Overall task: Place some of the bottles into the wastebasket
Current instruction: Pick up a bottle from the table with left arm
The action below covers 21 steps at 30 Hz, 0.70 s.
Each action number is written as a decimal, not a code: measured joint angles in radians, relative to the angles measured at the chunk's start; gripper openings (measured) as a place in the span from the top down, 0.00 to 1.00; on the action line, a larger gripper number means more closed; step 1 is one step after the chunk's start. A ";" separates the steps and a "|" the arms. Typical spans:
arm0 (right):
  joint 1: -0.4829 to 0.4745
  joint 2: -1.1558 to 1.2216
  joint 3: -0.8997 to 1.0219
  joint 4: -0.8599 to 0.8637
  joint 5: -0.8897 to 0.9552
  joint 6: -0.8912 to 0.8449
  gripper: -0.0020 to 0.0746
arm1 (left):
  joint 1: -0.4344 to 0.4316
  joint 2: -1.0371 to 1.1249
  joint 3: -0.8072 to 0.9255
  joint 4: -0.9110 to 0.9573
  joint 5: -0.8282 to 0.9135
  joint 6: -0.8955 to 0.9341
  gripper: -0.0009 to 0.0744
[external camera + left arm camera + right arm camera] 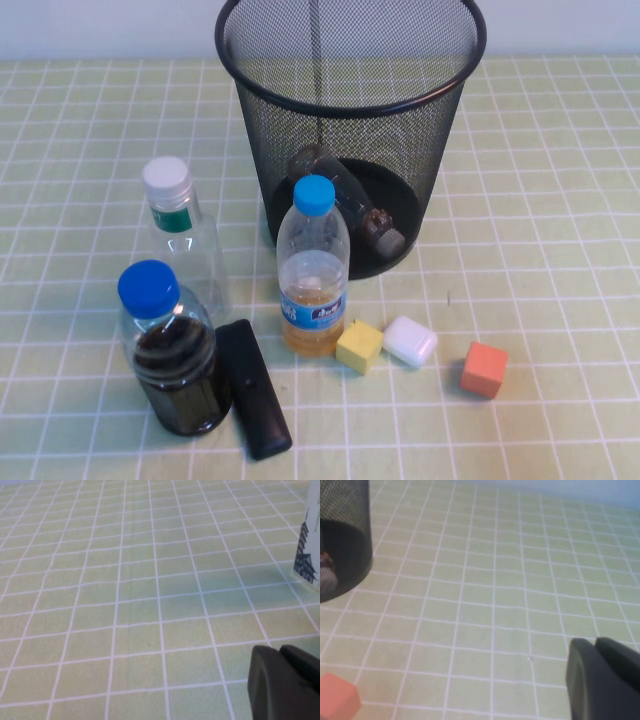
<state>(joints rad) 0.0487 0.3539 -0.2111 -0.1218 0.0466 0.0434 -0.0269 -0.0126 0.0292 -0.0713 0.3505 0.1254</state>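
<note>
My wastebasket [350, 120] is black wire mesh with a smooth solid rim. The bottles, three standing on the desk and one small [350, 205] lying inside the basket, are clear glossy plastic. My desk [560, 200] wears a matt green checked cloth. My left tool [287, 682] and right tool [605, 680] look like matt black plastic.

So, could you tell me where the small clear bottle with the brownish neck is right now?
In the high view, the small bottle lies tilted inside the wastebasket, on its base, seen through the mesh just behind the orange-liquid bottle.
</note>
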 joint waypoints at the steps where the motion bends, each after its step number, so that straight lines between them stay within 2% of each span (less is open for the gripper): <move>1: -0.019 -0.064 0.070 0.003 -0.047 0.000 0.98 | 0.000 0.000 0.000 0.000 0.000 0.000 0.99; 4: -0.059 -0.218 0.205 0.048 -0.122 0.000 0.98 | 0.000 0.000 0.000 0.000 0.000 0.000 0.99; 6: -0.076 -0.291 0.240 0.076 -0.111 0.000 0.98 | 0.000 0.000 0.000 0.000 0.000 0.000 0.99; 10: -0.076 -0.395 0.237 0.052 0.000 -0.010 0.98 | 0.000 0.000 0.000 0.000 0.000 0.000 0.99; 21: -0.025 -0.391 0.237 0.025 0.283 -0.026 0.98 | 0.000 0.000 0.000 0.000 0.000 0.000 0.99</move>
<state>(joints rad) 0.0232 -0.0371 0.0257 -0.0966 0.3294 0.0169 -0.0269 -0.0126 0.0292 -0.0713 0.3505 0.1254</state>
